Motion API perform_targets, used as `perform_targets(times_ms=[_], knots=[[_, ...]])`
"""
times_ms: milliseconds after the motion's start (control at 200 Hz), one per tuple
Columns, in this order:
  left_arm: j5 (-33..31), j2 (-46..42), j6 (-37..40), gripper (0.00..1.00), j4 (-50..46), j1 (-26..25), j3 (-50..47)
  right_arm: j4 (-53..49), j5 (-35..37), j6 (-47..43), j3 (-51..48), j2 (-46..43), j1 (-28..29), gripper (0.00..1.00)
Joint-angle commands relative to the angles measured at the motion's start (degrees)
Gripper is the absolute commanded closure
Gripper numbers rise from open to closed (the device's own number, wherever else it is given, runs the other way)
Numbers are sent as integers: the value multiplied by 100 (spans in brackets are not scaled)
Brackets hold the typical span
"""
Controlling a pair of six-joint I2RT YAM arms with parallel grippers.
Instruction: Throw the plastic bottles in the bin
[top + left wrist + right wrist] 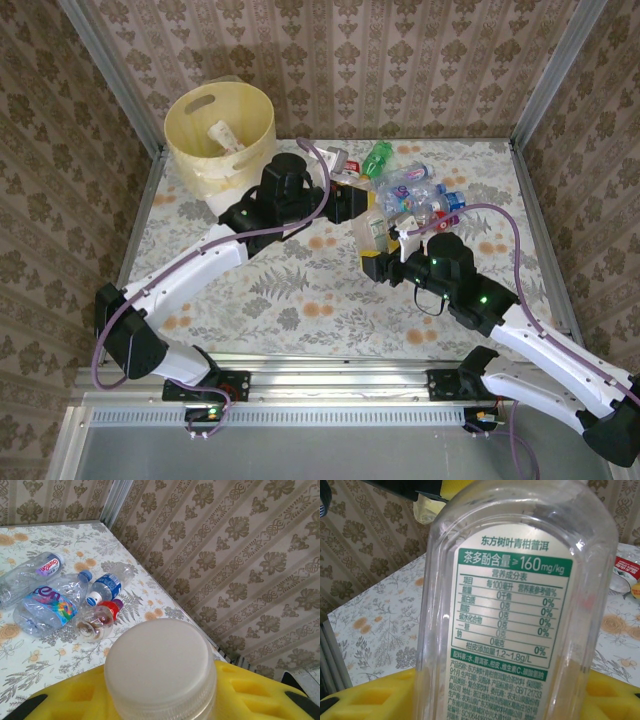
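Note:
A tall clear bottle (372, 235) with a white and green label (512, 605) is held upright high above mid-table, with both grippers on it. My right gripper (381, 263) is shut on its lower body, yellow pads (375, 700) on either side. From the left, my left gripper (352, 207) is shut on its neck, and the white cap (160, 662) sits between that gripper's yellow pads (65, 700). Several more plastic bottles (415, 195) lie in a heap behind. The pale yellow bin (255, 140) stands at the far left with a bottle (222, 135) inside.
A green bottle (378, 158) and a red-labelled one (335, 160) lie near the back wall. Crushed clear bottles (47, 607) and a red-capped one (97, 620) lie just beyond the left gripper. Patterned walls close off the back and sides. Bare flowered tabletop (290, 290) is in front.

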Motion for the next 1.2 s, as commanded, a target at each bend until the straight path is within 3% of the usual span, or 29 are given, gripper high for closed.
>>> perform_targets(times_ms=[0,120,345,445,945,1195], knots=[[184,36,99,72,62,48,168,113,18,-121,90,-79,59,62],[171,-12,75,75,75,106,113,96,30,-125,76,-79,60,51],[2,-333,211,76,-40,306,7,-98,246,-151,69,-124,59,12],[-228,-576,476,76,-307,417,41,-194,351,-157,14,-188,60,1],[-2010,-2274,2250,78,-1355,983,265,-297,226,-233,-67,-298,55,0],[-2603,-2924,3194,79,-1052,1291,341,-349,258,-220,-50,-290,60,0]])
